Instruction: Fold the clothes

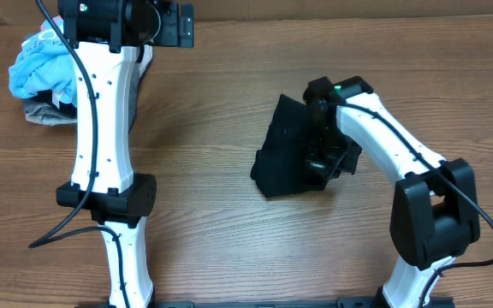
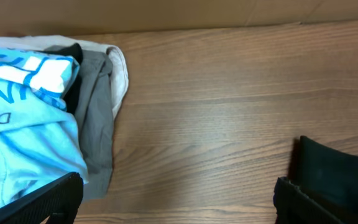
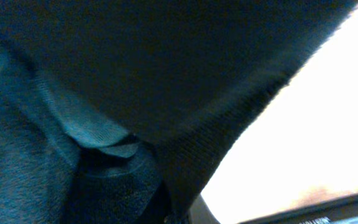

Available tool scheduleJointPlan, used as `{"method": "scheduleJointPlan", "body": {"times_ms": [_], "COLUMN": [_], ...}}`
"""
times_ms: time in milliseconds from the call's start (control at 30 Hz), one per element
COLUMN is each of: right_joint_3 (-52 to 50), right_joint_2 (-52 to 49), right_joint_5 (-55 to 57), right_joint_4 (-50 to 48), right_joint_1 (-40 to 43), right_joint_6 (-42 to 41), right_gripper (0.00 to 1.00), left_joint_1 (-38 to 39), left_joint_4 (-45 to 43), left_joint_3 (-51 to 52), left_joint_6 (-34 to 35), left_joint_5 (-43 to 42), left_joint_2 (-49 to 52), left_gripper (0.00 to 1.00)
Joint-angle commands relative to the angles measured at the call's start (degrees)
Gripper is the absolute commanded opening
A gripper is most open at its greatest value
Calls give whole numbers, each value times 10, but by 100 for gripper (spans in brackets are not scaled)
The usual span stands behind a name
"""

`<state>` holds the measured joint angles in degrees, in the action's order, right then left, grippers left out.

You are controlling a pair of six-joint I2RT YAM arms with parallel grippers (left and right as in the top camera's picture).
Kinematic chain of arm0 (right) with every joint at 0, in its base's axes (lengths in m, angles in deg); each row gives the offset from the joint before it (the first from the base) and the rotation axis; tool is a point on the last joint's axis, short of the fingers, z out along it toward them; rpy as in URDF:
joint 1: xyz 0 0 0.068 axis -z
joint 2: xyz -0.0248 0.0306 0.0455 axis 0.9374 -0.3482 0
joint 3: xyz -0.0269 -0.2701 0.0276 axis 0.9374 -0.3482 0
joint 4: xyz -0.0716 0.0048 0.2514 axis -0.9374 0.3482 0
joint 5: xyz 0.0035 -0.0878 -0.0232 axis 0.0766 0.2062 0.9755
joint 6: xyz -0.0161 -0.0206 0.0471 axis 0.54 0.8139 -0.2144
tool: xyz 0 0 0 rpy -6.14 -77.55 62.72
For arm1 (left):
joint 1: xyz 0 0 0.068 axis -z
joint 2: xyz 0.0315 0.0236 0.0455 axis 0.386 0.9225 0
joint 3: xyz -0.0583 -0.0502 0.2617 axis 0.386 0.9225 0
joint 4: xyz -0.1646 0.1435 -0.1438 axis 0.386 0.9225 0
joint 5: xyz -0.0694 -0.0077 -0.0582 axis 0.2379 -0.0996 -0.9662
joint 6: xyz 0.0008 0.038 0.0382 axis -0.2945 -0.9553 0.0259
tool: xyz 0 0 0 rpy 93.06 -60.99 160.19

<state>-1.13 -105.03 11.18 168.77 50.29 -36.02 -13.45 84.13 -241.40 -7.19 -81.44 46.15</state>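
A black garment (image 1: 282, 154) lies crumpled at the table's middle; it also shows at the lower right of the left wrist view (image 2: 335, 169). My right gripper (image 1: 319, 161) is down in its right side, and dark cloth (image 3: 135, 74) fills the right wrist view and hides the jaws (image 3: 185, 208), which seem shut on it. A pile with a light blue printed garment (image 1: 41, 64) (image 2: 23, 124) and a grey one (image 2: 97, 124) sits at the far left. My left gripper (image 1: 178, 26) (image 2: 179, 193) is wide open and empty above bare wood, to the right of the pile.
The wooden table (image 1: 229, 248) runs to a cardboard wall at the back (image 2: 197, 12). The left arm (image 1: 101, 128) stretches from the front edge to the back left. The right arm (image 1: 400, 154) reaches in from the front right.
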Motion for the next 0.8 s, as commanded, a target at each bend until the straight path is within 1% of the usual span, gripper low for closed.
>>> {"method": "scheduleJointPlan", "body": {"times_ms": [0,167,433,500,633,767], "right_joint_3": [-3,-3,-9,-24,-96,-113], "right_joint_2": [27,26,26,26,26,26], "right_joint_5": [16,2,14,20,21,21], "right_joint_4": [12,26,34,26,-20,-52], "right_joint_1": [21,31,39,45,74,106], "right_joint_6": [12,43,43,41,41,54], "right_gripper": [4,4,4,4,4,4], "left_joint_1": [-2,-2,-2,-2,-2,-2], "left_joint_4": [-5,-16,-25,-26,-26,-31], "left_joint_3": [20,50,65,65,65,65], "left_joint_6": [-10,-10,-21,-27,-27,-27], "left_joint_5": [-9,-9,-9,-9,-9,-9], "left_joint_2": [4,4,4,4,4,4], "left_gripper": [100,100,100,100,100,100]}}
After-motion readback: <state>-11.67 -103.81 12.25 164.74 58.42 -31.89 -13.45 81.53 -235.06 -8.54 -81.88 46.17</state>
